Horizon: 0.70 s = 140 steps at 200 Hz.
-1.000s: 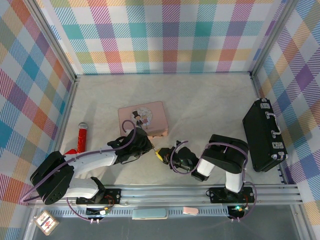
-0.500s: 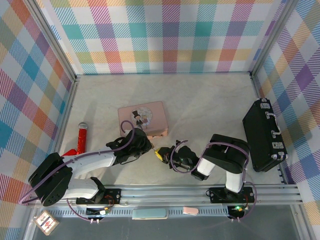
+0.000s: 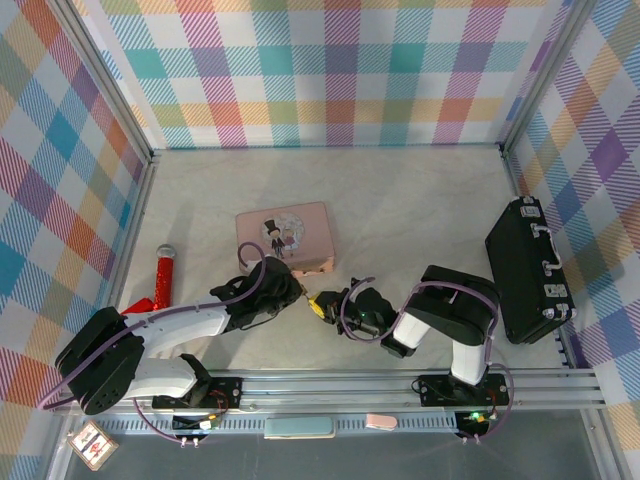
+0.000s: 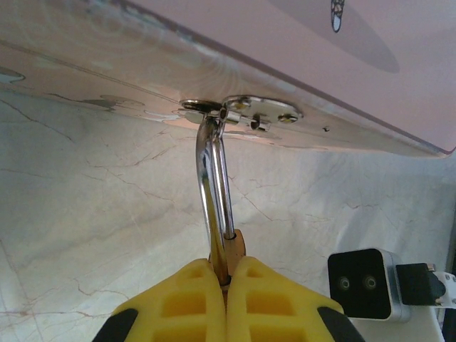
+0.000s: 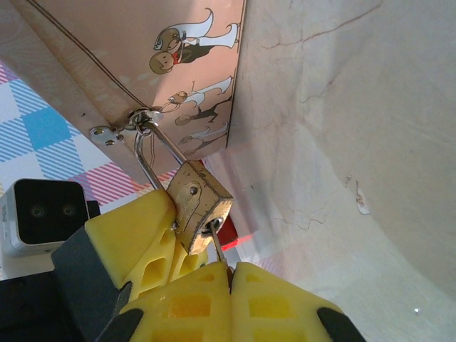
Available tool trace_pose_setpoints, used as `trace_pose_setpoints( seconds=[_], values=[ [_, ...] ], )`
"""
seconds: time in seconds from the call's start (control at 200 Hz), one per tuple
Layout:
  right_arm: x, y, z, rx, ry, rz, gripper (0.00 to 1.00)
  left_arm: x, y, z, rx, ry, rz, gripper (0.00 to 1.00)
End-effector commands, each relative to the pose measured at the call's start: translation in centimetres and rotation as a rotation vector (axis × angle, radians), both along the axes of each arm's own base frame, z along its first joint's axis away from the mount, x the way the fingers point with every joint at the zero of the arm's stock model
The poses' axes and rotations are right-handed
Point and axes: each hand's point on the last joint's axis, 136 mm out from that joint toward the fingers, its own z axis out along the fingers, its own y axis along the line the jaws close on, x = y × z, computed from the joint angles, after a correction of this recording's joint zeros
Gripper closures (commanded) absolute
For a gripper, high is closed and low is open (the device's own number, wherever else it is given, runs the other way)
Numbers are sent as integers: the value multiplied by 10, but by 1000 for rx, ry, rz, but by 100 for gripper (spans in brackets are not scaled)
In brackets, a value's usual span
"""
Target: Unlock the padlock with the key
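Lower centre of the top view, the left gripper (image 4: pixel 226 269) is clamped on the padlock (image 5: pixel 201 205), hooked through the hasp (image 5: pixel 140 117) of the pink tin (image 5: pixel 107 64); the right gripper (image 5: pixel 229 274) pinches the key (image 5: pixel 216 244), tip at the padlock's bottom face

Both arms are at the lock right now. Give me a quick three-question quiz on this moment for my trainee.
1. True or false: the padlock hangs untouched by either gripper.
2. Pick one. The shackle is: A hooked through the hasp on the pink tin; B lifted clear of the tin; C lying flat beside the tin.
3. Fill in: the right gripper pinches the ___, whose tip sits in the padlock's underside.

Key
1. False: the left gripper is shut on the padlock's body.
2. A
3. key
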Motion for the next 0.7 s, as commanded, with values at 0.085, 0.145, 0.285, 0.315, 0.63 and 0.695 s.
trace_pose_setpoints(
  seconds=[0.085, 0.145, 0.285, 0.315, 0.63, 0.695],
  values=[
    [13, 11, 30, 112, -37, -18, 100, 4, -15, 21, -101, -54, -14, 100],
    [13, 14, 29, 117, -26, -13, 100, 4, -18, 21, -118, -51, -15, 100],
    [17, 13, 30, 120, -25, -17, 100, 2, -22, 25, -144, -51, -19, 100],
    [18, 12, 30, 120, -25, -20, 100, 2, -22, 25, -144, -51, -18, 100],
    [29, 11, 31, 134, -14, -23, 100, 0, -20, 20, -163, -48, -5, 100],
    [30, 14, 31, 140, -10, -17, 100, -1, -20, 19, -165, -49, -3, 100]
  ],
)
